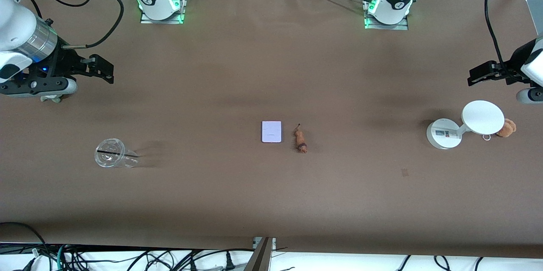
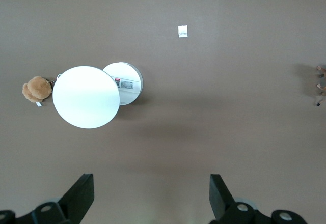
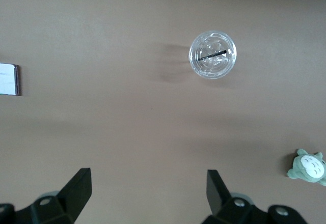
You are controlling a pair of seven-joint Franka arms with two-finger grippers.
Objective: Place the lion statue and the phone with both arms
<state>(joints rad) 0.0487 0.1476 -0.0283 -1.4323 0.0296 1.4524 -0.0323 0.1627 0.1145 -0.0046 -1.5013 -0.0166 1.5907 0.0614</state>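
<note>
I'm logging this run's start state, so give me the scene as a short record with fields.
phone: flat mid-table, beside lion statue
lion statue: lying toward the left arm's end from the phone
left gripper: open, above white stand
right gripper: open, up over bare table
clear cup: toward the right arm's end
brown plush: beside the stand
grey plush: on the table

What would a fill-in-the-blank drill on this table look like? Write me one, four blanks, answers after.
1. The phone lies beside the ___ statue.
2. The brown plush toy sits beside the white ___.
3. Both the left gripper and the right gripper are ___ and hold nothing.
4. The clear plastic ___ stands toward the right arm's end of the table.

Answers: lion; stand; open; cup
</note>
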